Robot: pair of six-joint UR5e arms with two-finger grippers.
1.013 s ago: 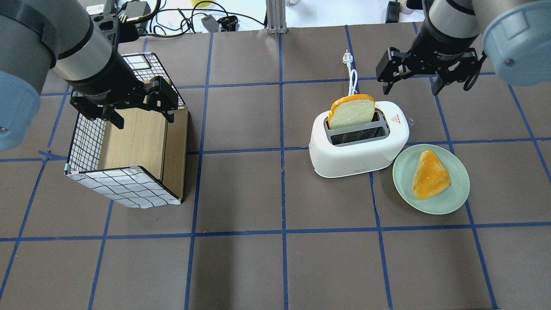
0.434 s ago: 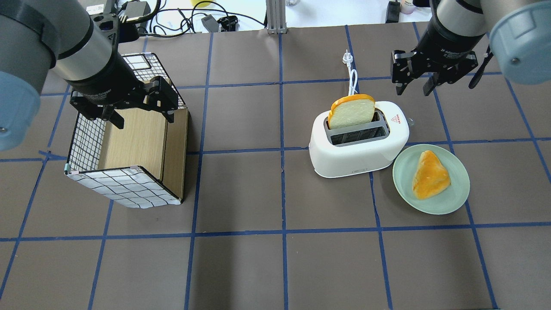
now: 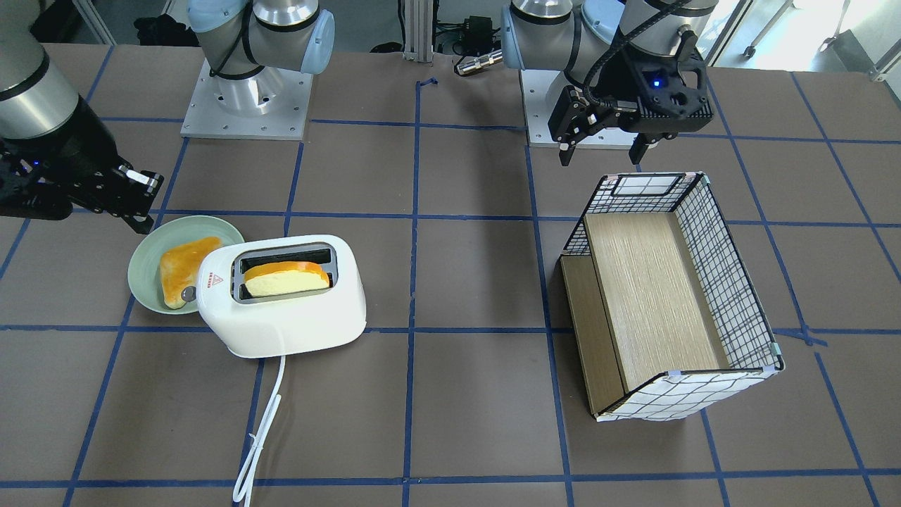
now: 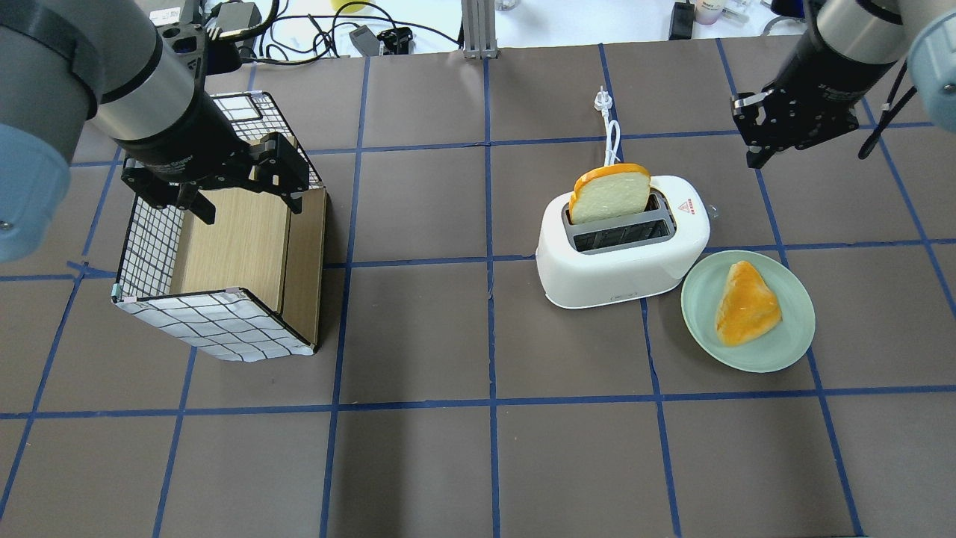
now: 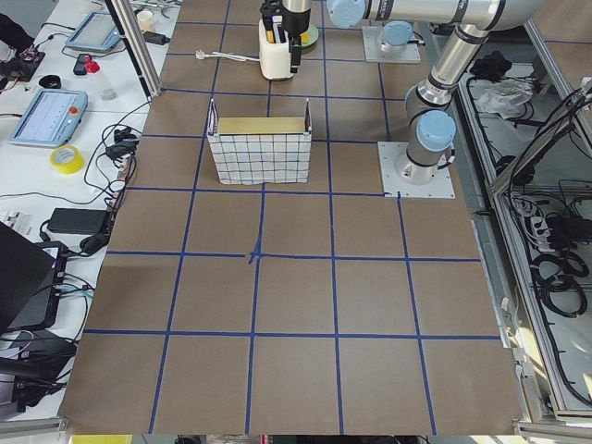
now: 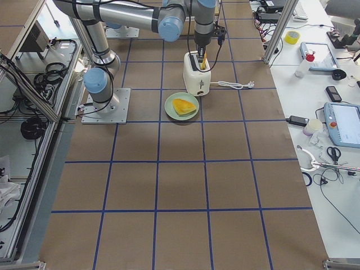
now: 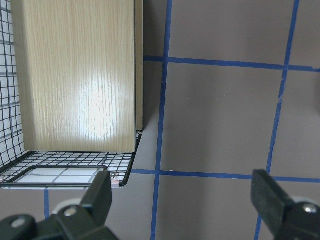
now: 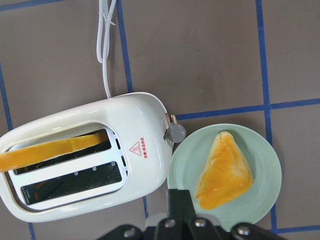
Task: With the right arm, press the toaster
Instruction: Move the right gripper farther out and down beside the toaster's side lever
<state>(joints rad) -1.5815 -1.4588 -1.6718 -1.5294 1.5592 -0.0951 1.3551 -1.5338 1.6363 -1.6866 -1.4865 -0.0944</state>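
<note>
Right arm's gripper (image 4: 756, 153) hangs clenched and empty above the far right of the table (image 4: 478, 463), well apart from the toaster (image 4: 624, 261). The toaster sits right of centre with a bread slice (image 4: 609, 196) standing in its far slot. From the gripper, it lies to the near left. Its long axis runs roughly left to right. The grey knob (image 8: 175, 132) juts from the right-hand end, on the gripper's side, just beside the rim of a green plate (image 4: 698, 314) holding a pastry (image 4: 747, 302). The left gripper (image 4: 248, 203), spread open over a wire basket (image 4: 224, 321) at the left, is much farther off, so the press looks like the right arm's to make.
</note>
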